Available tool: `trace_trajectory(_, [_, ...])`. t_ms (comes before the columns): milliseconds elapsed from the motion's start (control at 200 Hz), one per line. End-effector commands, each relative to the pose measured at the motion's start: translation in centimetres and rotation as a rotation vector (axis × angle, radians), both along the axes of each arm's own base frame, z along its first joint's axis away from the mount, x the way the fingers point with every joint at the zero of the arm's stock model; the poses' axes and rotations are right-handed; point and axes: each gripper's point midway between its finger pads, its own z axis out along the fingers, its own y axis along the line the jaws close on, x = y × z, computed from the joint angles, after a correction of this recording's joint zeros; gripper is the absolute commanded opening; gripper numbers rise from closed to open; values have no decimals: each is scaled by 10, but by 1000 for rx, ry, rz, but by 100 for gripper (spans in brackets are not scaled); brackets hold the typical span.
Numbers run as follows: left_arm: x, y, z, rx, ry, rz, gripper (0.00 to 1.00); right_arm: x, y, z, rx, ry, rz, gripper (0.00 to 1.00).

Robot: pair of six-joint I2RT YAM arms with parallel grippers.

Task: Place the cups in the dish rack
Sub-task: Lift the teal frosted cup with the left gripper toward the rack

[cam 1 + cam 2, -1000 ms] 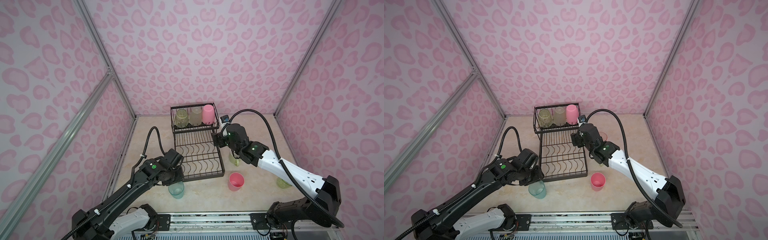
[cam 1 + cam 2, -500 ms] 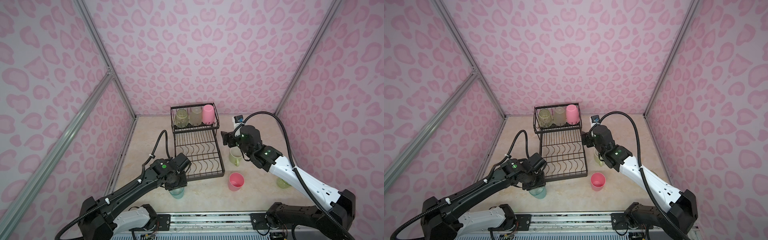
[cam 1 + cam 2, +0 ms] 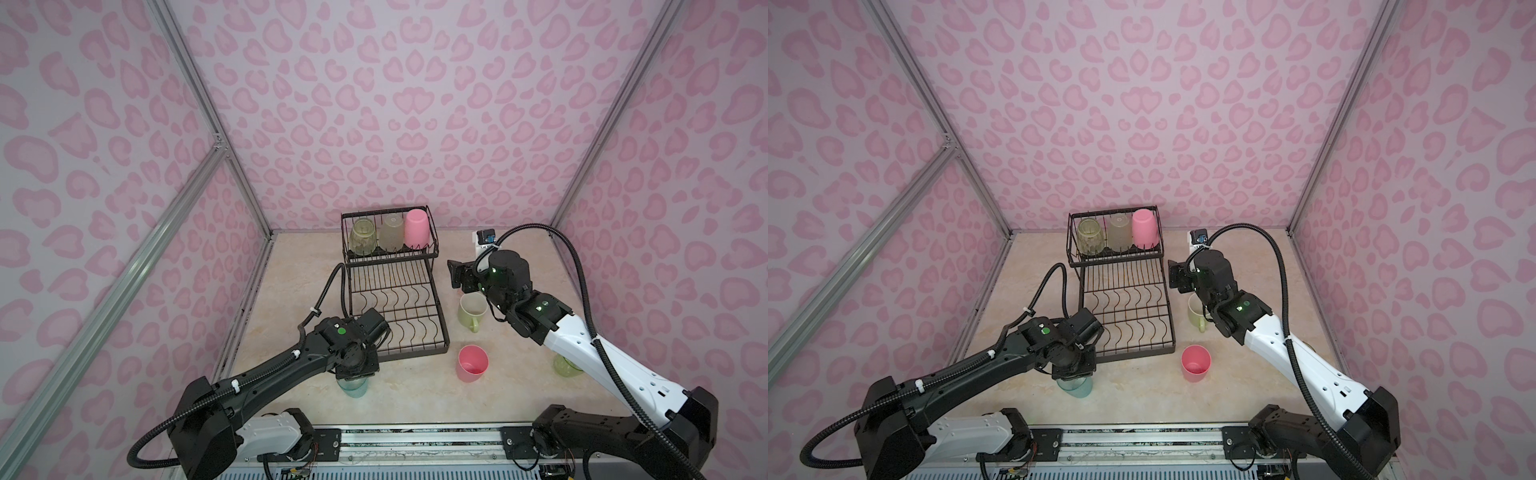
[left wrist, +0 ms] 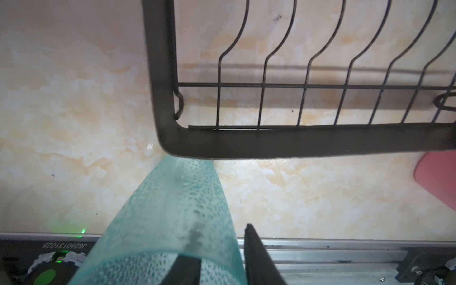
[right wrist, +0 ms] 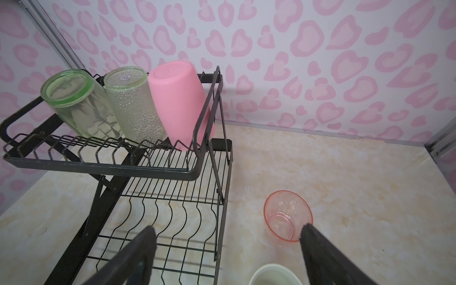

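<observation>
Eight cups in all. Three sit upside down in a row in the raised basket of the black wire dish rack (image 3: 415, 354): ribbed yellow-green cup (image 3: 363, 237), frosted grey-olive cup (image 3: 390, 232), opaque pink cup (image 3: 417, 227). The rack's lower tray holds no cups.

Five stand mouth up on the desk (image 3: 415, 399):
- pale green mug (image 3: 472, 312), just right of the rack's lower tray
- second pink cup (image 3: 472, 363), off the rack's front right corner
- teal cup (image 3: 353, 388), at the rack's front left corner
- second yellow-green cup (image 3: 564, 369), well right of the rack and partly behind the right arm
- pink-orange cup (image 5: 287, 219), right of the rack beyond the mug; seen in the right wrist view only

Left hand (image 4: 219, 246) is narrow. One finger is inside the teal cup and one outside its wall. Cannot tell if it is clamped.

Right hand (image 5: 228, 228) is spread wide and holds nothing. It hangs beside the rack's right edge, above the mug.

Writing: an upside-down code on the front rail (image 4: 320, 256) starts JG2601; the rest is unclear.

The desk is beige marble-look. The walls (image 3: 374, 104) are pale with pink leopard-heart spots, framed by aluminium posts (image 3: 199, 99).
</observation>
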Motion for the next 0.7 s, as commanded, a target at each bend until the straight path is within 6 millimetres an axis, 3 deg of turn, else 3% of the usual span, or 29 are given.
trace_trajectory(0, [1,4,-4,20,-8,-5,19,2,-1,-1,9,-1,-8,90])
trace_trajectory(155, [1,3,-2,12,-21,-18,3,2,-2,-2,12,1,-15,90])
trace_trajectory(515, [-8,9,30,-33,-49,-77,3,3,-2,2,49,14,-13,91])
trace_trajectory(695, [-9,4,51,-75,-87,-148,3,11,3,-8,92,67,3,92])
